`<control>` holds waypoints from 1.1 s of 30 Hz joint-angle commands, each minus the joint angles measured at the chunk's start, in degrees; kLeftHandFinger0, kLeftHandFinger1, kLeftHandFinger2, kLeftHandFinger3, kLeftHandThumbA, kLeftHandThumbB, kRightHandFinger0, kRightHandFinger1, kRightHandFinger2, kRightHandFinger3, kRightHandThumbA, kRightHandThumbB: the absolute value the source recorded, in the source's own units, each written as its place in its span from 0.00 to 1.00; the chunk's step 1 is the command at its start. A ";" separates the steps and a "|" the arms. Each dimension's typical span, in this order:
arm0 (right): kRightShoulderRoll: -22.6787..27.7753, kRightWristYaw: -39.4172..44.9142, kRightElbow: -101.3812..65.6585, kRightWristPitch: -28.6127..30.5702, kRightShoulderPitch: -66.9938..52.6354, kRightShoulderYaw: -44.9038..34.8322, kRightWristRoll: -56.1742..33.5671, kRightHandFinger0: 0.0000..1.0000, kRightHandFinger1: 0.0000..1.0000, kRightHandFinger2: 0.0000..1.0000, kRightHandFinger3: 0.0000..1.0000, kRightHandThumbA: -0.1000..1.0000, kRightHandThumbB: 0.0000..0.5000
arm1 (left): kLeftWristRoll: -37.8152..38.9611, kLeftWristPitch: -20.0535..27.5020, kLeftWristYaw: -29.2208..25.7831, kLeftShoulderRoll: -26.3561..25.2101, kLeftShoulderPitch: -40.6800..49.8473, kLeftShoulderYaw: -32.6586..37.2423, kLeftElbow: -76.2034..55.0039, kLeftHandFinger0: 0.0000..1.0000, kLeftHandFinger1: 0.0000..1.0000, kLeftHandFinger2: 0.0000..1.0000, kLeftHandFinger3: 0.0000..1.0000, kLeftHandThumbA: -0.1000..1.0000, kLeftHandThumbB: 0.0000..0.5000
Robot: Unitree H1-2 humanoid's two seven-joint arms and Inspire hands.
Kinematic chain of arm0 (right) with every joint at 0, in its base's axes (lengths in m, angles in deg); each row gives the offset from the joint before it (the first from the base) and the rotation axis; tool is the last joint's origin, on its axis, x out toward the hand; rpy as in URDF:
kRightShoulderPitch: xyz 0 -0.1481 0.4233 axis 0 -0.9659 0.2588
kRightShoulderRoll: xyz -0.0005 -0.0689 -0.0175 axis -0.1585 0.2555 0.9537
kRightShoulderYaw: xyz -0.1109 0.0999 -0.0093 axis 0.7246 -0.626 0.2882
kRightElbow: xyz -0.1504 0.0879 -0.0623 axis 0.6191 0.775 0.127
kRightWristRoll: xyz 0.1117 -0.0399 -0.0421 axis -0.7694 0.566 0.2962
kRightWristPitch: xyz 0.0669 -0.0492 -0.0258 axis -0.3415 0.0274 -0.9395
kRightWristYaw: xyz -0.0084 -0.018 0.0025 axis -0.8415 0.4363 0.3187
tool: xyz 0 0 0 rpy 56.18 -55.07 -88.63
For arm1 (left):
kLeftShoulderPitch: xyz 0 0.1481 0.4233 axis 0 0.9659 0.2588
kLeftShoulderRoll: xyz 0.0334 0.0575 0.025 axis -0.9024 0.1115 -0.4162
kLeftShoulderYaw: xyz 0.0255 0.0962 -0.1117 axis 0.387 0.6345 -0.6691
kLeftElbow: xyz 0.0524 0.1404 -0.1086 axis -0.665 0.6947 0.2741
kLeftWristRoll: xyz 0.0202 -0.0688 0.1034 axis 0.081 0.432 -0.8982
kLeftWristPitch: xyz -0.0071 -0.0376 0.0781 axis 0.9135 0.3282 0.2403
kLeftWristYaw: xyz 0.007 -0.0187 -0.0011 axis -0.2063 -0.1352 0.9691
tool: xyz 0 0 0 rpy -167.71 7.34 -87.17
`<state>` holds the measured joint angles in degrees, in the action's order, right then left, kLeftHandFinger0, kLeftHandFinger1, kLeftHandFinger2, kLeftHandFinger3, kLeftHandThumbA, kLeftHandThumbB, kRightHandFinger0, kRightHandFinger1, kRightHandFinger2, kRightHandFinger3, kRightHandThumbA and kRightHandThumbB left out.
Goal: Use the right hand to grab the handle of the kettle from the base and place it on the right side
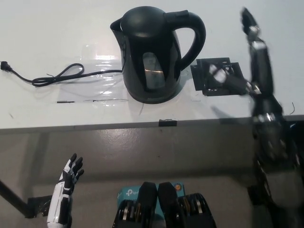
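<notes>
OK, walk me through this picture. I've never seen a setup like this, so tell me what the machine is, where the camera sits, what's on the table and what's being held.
This is one view, from a camera on a humanoid robot's head, looking steeply down. On the white table a black kettle stands on its base, handle to the right. The cord trails off to the left. Beside the kettle lies a black square patch. The black right robot hand is raised over the table to the right of the handle, fingers apart, not touching it. The white left robot hand rests low at the lower left, below the table's edge, also open. Nothing is held.
</notes>
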<state>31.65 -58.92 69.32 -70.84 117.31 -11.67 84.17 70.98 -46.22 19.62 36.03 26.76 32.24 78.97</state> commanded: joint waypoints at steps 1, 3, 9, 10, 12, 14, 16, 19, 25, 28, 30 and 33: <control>0.58 -2.36 8.31 -2.65 8.60 0.69 3.63 1.00 1.00 1.00 1.00 0.86 0.47 | -0.83 2.14 -0.55 -0.21 -0.27 0.50 -1.29 1.00 1.00 1.00 1.00 1.00 1.00; 0.76 -2.82 13.56 -1.73 11.57 0.72 3.38 1.00 1.00 1.00 1.00 0.82 0.45 | -0.81 2.14 -0.38 -0.35 -0.51 0.65 -1.18 1.00 1.00 1.00 1.00 1.00 1.00; 0.30 -4.84 28.09 -0.46 18.75 1.74 3.99 1.00 1.00 1.00 1.00 0.81 0.50 | -0.69 2.14 -0.36 -0.41 -0.04 0.69 -1.19 1.00 1.00 1.00 1.00 1.00 1.00; 0.13 -4.91 30.01 -0.74 19.78 1.84 3.90 1.00 1.00 1.00 1.00 0.81 0.51 | -0.53 2.14 -0.22 -0.47 -0.07 0.68 -1.04 1.00 1.00 1.00 1.00 1.00 1.00; -0.04 -5.29 33.17 -0.39 21.24 2.12 3.93 1.00 1.00 1.00 1.00 0.81 0.51 | -0.49 2.14 -0.23 -0.45 0.04 0.67 -0.97 1.00 1.00 1.00 1.00 1.00 1.00; 0.04 -6.30 37.06 0.83 22.76 2.70 4.42 1.00 1.00 1.00 1.00 0.80 0.49 | -0.74 2.14 -0.38 -0.43 0.13 0.80 -0.96 1.00 1.00 1.00 1.00 1.00 1.00; 0.25 -7.23 40.52 1.31 24.29 3.26 4.78 1.00 1.00 1.00 1.00 0.79 0.50 | -0.49 2.14 -0.20 -0.35 0.21 0.82 -1.03 1.00 1.00 1.00 1.00 1.00 1.00; 0.41 -8.44 44.49 2.75 26.34 3.71 4.54 1.00 1.00 1.00 1.00 0.79 0.51 | -0.46 2.14 -0.31 -0.55 0.01 0.62 -0.72 1.00 1.00 1.00 1.00 1.00 1.00; 0.43 -9.33 47.63 3.66 28.89 5.02 5.06 1.00 1.00 1.00 1.00 0.87 0.57 | 0.17 2.14 0.29 -0.36 0.34 0.69 -0.82 1.00 1.00 1.00 1.00 1.00 1.00; 0.66 -10.59 48.87 3.91 30.41 6.88 6.95 1.00 1.00 1.00 1.00 0.87 0.54 | 0.11 2.14 0.23 -0.23 0.21 0.77 -0.65 1.00 1.00 1.00 1.00 1.00 1.00; 0.53 -10.92 50.25 3.76 31.74 7.54 7.02 1.00 1.00 1.00 1.00 0.86 0.55 | 0.41 2.14 0.26 -0.05 0.22 0.65 -0.62 1.00 1.00 1.00 1.00 1.00 1.00; 0.45 -11.23 51.40 3.85 32.76 8.08 6.83 1.00 1.00 1.00 1.00 0.83 0.52 | 0.54 2.14 0.47 0.02 0.38 0.76 -0.86 1.00 1.00 1.00 1.00 1.00 1.00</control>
<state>31.79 -67.54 120.28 -70.55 144.27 -4.69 89.62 70.67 -46.19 19.70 36.07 26.80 32.75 79.21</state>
